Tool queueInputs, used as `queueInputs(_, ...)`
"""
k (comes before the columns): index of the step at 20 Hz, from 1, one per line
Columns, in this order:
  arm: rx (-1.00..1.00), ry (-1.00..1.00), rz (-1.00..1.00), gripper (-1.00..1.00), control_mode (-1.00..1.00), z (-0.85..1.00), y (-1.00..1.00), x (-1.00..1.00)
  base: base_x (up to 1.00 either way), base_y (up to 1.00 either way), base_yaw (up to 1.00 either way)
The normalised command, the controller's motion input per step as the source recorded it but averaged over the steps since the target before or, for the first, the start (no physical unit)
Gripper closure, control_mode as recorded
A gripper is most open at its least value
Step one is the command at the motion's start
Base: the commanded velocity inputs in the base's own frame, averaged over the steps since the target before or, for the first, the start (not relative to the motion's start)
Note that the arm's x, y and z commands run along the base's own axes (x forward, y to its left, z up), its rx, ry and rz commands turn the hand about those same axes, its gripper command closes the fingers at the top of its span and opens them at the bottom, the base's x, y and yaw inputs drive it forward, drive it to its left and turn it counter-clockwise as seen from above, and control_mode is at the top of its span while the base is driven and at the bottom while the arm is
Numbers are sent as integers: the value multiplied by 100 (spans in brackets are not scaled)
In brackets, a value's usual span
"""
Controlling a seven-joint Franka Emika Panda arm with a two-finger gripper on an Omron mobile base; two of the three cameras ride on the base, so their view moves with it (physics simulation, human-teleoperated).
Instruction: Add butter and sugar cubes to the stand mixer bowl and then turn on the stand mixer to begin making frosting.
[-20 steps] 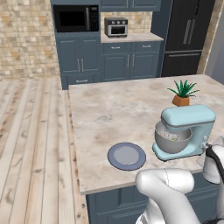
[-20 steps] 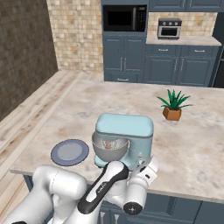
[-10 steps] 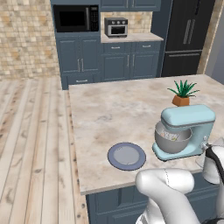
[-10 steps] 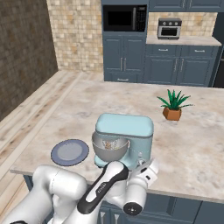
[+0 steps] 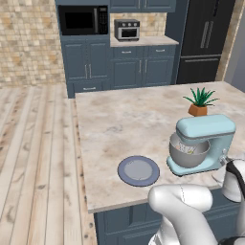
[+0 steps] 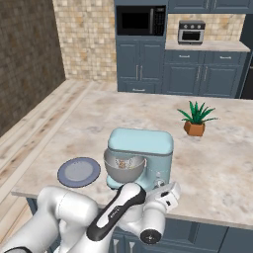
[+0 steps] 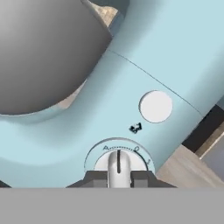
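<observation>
1. Gripper (image 7: 119, 178) is closed tight on the white speed knob (image 7: 118, 163) low on the side of the stand mixer (image 7: 144, 87), one dark finger on each side of the lever.
2. Stand mixer (image 5: 203, 143) stands near the counter's (image 5: 124, 119) front edge, its grey bowl (image 6: 123, 168) under the head.
3. Blue-grey plate (image 5: 138, 171) lies just beside the mixer.
4. Potted plant (image 6: 195, 118) sits behind.

Light blue stand mixer (image 5: 205, 142): smooth satin plastic-looking shell. Round grey bowl (image 5: 188, 152): brushed metal, soft sheen. Beige counter (image 5: 129, 119): polished mottled stone. Flat blue-grey plate (image 5: 139, 171): matt. Floor (image 5: 33, 158): pale wood planks w/ grain.
</observation>
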Motion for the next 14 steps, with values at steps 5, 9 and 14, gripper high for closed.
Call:
queueInputs(5,21,0,0,100,-100,0,12,0,0,0,0)
queueInputs(9,21,0,0,100,-100,0,11,0,0,0,0)
queueInputs(14,17,1,0,100,-100,-8,18,1,0,0,0)
